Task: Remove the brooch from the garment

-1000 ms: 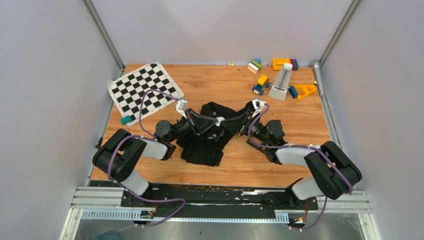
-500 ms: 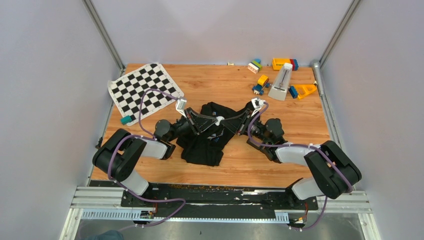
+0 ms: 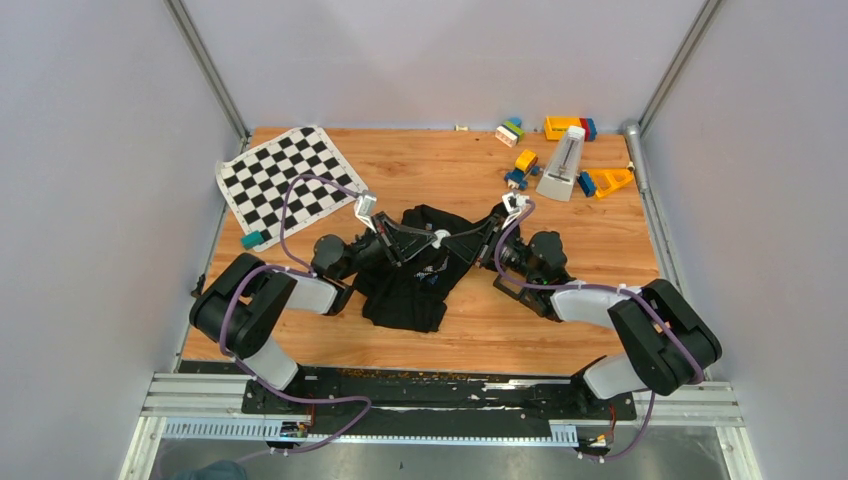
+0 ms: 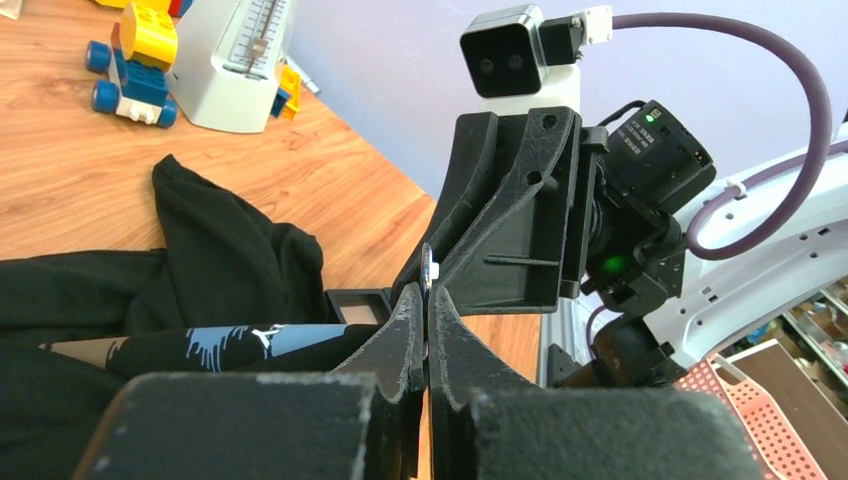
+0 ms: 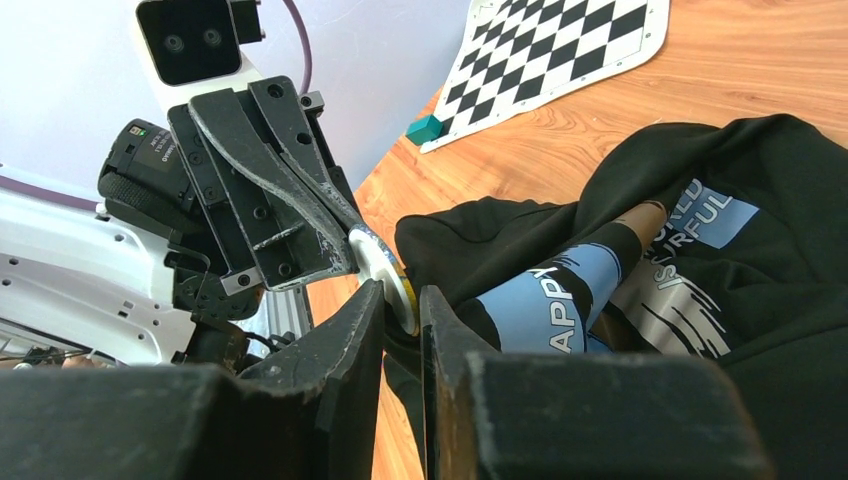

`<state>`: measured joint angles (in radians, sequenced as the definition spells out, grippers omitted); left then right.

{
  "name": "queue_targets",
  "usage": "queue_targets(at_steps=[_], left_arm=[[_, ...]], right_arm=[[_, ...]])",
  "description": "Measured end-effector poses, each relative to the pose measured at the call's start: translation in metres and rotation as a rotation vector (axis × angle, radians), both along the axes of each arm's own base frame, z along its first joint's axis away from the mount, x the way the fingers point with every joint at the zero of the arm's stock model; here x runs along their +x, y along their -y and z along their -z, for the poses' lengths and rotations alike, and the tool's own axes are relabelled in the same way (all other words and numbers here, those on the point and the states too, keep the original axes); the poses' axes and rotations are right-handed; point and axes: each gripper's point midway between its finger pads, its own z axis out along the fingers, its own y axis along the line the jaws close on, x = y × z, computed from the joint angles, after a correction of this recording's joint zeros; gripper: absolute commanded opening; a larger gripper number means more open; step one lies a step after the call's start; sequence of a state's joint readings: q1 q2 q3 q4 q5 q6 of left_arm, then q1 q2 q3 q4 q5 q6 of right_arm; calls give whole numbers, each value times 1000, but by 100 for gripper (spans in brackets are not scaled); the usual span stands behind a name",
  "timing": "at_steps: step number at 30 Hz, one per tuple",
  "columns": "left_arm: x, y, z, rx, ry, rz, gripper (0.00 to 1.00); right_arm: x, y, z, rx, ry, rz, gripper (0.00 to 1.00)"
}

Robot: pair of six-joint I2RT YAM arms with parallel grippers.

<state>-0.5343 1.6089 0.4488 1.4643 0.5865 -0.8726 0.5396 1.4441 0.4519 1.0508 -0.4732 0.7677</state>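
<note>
The left gripper (image 4: 427, 300), fingers pressed together, pinches one edge of the white brooch (image 5: 380, 262), while the right gripper (image 5: 400, 300), jaws only narrowly apart, clamps the opposite edge, the two meeting tip to tip well above the black T-shirt (image 3: 405, 295).

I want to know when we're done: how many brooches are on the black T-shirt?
0. The white brooch is in the air over the far half of the garment, gripped by the left pincer and the right pincer from opposite sides. Folds may hide others.
</note>
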Motion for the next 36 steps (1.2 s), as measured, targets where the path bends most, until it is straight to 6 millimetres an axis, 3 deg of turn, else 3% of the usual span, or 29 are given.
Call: queue_targets(at_steps=[18,26,29,33,36], left_arm=[[7,5,13,140,41,-51,0],[6,7,20,189,59,-50,0],[7,7,20,196,59,-52,0],[6,10,21,207,55,-38,0],[3,17,18,217,71,-16,0]], right_arm=[[6,2,13,-54,-34,10,6],[6,2,20,-88,-49,-3,12],[7,1,21,-105,-51,-9,19],[9,1,23,-126,-50,-10,49],[8,3,32,-161,-66,-9,57]])
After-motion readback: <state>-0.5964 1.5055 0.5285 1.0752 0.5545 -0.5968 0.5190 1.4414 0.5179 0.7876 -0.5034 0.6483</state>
